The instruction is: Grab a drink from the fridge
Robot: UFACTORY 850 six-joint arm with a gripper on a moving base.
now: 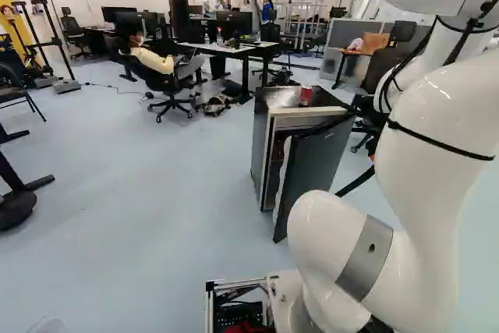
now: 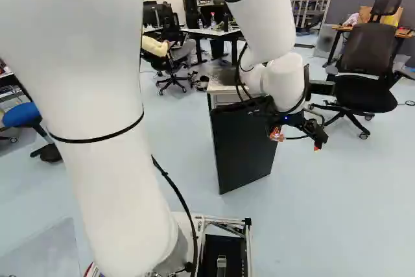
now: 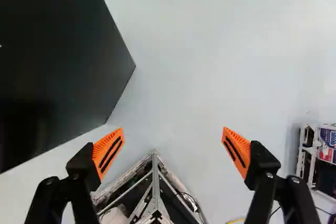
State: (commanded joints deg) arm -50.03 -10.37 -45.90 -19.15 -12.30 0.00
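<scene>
While the fridge (image 1: pixel 260 146) stands on the floor (image 1: pixel 156 193) with its door (image 1: pixel 314 165) swung partly open, a red can (image 1: pixel 306 95) sits upright on its top, in the left base view. That is the one drink I can make out at the fridge. Interior: dark; a narrow slice shows between cabinet and door, contents too dim to tell.

Hand (image 2: pixel 297 141): hangs beside the door in the right base view, fingertips pointing down, below the level of the fridge top. From the wrist view, hand (image 3: pixel 172 135) released, fingers spread wide, nothing between the orange pads (image 3: pixel 108 151) but floor seen beyond. The door's dark face lies near one finger; whether anything touches it, cannot tell.

Other containers. Metal frame (image 3: pixel 155 174) of the base, seen beyond and between the fingers in the wrist view: open-topped, dark inside, a pale object (image 3: pixel 113 216) in one section. Left base view shows a red item (image 1: pixel 248 327) in the frame too, partly cut off. Cardboard box (image 1: pixel 374 42) on a worktop (image 1: pixel 357 53) beyond the fridge; contents hidden. Two bottles (image 1: pixel 219 37) stand on another, farther worktop (image 1: pixel 238 48).
</scene>
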